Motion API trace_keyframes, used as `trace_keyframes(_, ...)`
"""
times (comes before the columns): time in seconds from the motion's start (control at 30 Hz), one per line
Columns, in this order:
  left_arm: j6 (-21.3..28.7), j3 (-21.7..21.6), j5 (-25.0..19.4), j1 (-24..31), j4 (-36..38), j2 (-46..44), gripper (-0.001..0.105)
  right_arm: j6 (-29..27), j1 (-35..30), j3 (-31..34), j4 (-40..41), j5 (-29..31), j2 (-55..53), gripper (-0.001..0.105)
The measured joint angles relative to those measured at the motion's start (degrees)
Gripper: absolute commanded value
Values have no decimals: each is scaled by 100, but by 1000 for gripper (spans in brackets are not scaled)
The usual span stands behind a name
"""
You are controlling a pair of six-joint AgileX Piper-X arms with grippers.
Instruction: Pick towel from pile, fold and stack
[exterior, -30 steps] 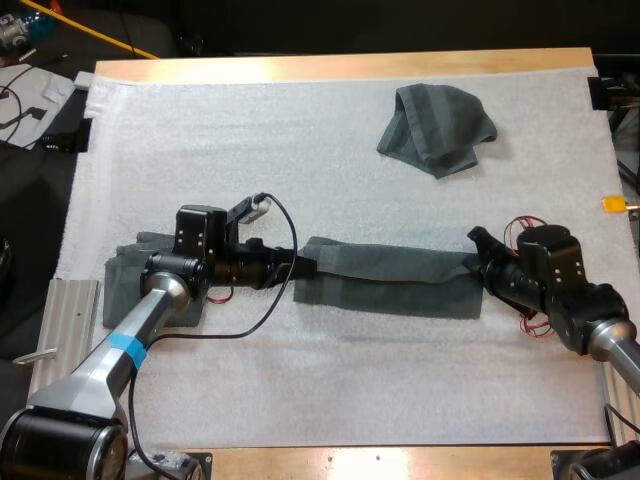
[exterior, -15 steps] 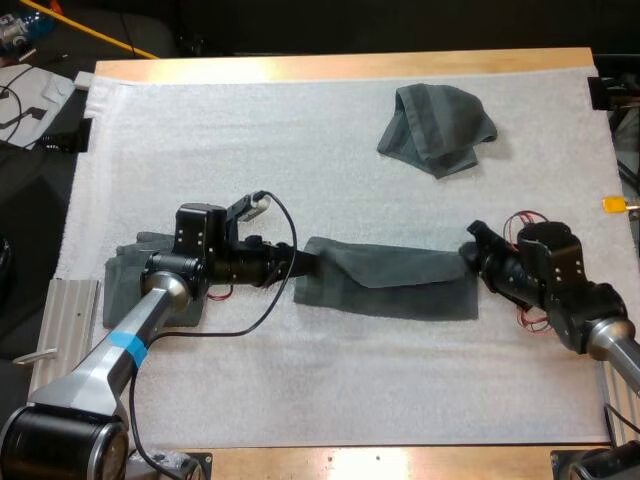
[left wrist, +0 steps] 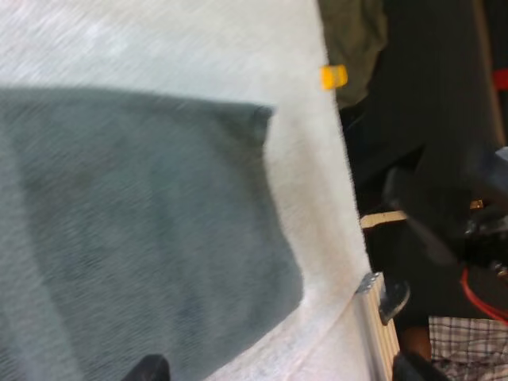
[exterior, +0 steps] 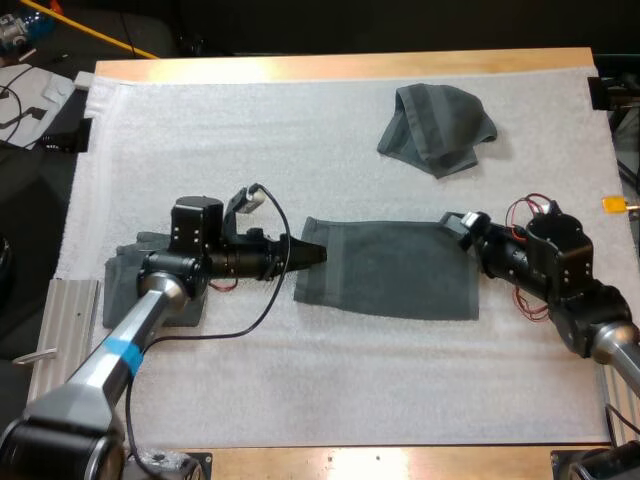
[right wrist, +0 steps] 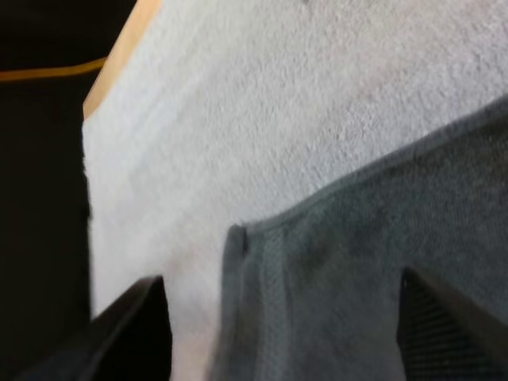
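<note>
Room and furniture, placed against the white mat:
- Wooden table: light wood, under the mat, bare along the mat's far and near edges.
- Ribbed metal plate: silver, at the mat's near left corner.
- Black clamp: at the mat's far right corner.
- Black bracket: on the mat's left edge, towards the far end.
- Yellow rod: slanting, beyond the mat's far left corner.
- White papers: left of the same corner.
- Light: even across the mat, with dark surroundings.

The right claw, spread wide, hangs over the grey-green towel corner on the white mat.
</note>
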Motion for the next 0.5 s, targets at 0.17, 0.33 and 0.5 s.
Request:
trace_keyframes(0.17, 0, 0, -53, 0, 44, -630, 56, -928, 0, -113, 871, 167, -559, 59)
trace_keyframes(0.33, 74, 0, -290, 0, 359, -1310, 56, -1757, 0, -514, 1856, 485, -1077, 60)
trace_keyframes(0.5, 487, 0, -769, 0, 1175, -2009, 56, -2334, 0, -938, 2783, 710, -1424, 59)
